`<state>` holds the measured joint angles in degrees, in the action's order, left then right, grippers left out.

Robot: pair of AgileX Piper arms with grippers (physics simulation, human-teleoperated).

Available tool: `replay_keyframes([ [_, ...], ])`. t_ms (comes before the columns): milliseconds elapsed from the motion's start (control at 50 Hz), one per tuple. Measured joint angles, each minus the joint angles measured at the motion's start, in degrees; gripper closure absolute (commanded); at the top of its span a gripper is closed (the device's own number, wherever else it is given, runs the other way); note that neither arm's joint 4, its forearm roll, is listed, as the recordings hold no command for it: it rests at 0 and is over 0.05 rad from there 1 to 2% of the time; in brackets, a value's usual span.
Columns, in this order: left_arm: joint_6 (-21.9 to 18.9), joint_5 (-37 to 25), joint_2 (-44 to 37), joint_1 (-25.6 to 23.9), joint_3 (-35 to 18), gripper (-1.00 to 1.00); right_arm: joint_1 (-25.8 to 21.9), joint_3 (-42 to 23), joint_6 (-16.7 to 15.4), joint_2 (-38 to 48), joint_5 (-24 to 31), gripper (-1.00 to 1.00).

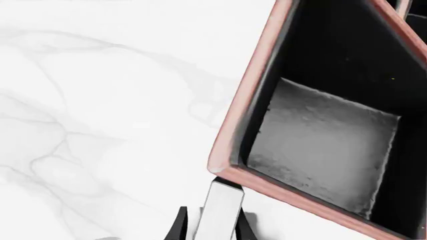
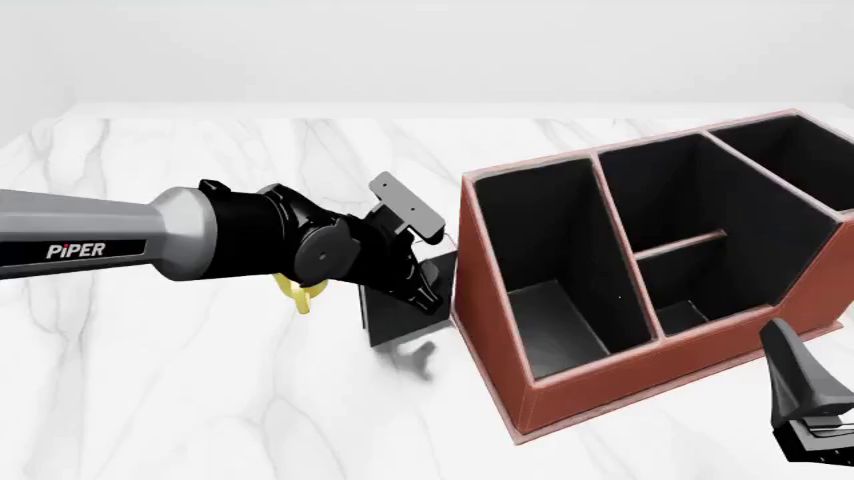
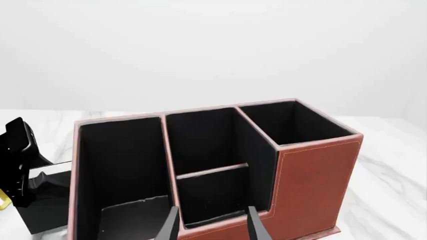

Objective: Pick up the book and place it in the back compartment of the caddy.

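Observation:
The black book [image 2: 396, 312] is upright just left of the reddish-brown caddy [image 2: 494, 300], at or just above the table. My left gripper [image 2: 407, 285] is shut on it. In the left wrist view the book [image 1: 220, 210] shows as a pale slab between the black fingers [image 1: 179, 227], its end near the caddy's corner [image 1: 230, 165]. The small cell by the low wall [image 2: 683, 314], below the crossbar [image 2: 681, 243], is empty; it also shows in the right wrist view [image 3: 213, 197]. My right gripper [image 3: 213, 226] is open and empty, in front of the caddy's low wall [image 3: 220, 223].
A yellow mug [image 2: 302, 296] is mostly hidden behind the left arm [image 2: 200, 235]. The caddy has a long cell at its left [image 2: 554, 280] and a tall cell at the far right [image 2: 787, 160]. My right gripper [image 2: 811, 415] sits at the bottom right corner.

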<state>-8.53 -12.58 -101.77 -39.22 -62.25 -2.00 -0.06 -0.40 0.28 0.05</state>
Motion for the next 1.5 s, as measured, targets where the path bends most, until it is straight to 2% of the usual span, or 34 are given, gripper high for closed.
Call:
replay_keyframes([
  [140,5.0,-0.1,0.2,-0.2,0.0,1.0,0.1,0.0,0.0,0.0,0.0,-1.0],
  [320,2.9,-2.5,2.0,-1.3,0.7,1.0,0.1,0.0,0.0,0.0,0.0,-1.0],
  [500,2.2,-8.3,6.6,-2.8,0.0,1.0,0.1,0.0,0.0,0.1,-0.1,-1.0],
  [680,0.9,-19.3,12.7,-4.3,-6.4,1.0,0.0,0.0,-0.1,0.0,-0.1,-1.0],
  [800,-1.7,-28.7,15.1,-4.6,-15.6,1.0,0.0,0.0,-0.2,-0.1,-0.1,-1.0],
  [960,-6.5,-42.6,14.3,-5.1,-35.2,1.0,0.0,0.0,-0.2,-0.1,-0.1,-1.0],
  [1060,-9.6,-48.4,13.2,-6.6,-45.5,1.0,0.0,0.0,-0.2,-0.2,-0.1,-1.0],
  [1280,-13.4,-54.4,8.7,-11.4,-62.3,1.0,-0.1,0.0,-0.2,-0.2,-0.1,-1.0],
  [1500,-12.8,-56.5,0.3,-18.2,-78.1,1.0,-0.2,0.0,-0.3,-0.2,-0.1,-1.0],
])
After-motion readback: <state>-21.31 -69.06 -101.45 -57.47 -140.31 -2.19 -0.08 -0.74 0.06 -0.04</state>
